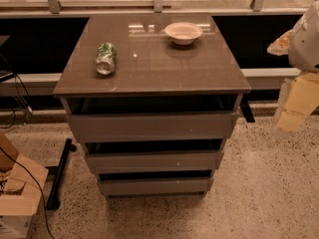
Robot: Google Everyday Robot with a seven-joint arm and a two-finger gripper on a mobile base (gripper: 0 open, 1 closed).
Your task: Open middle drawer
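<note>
The middle drawer is the second of three grey-brown handleless fronts on the cabinet. A dark gap shows above its long low panel. The taller top drawer front is above it and the narrow bottom front is below. My gripper hangs at the right edge of the view. It is beside the cabinet's right side but higher than the cabinet top, apart from all the drawers. My white arm reaches up above it.
A green can lies on its side on the cabinet top, and a white bowl stands near the back. A cardboard box sits on the floor at lower left, with a black pole and a cable beside it. A window ledge runs behind.
</note>
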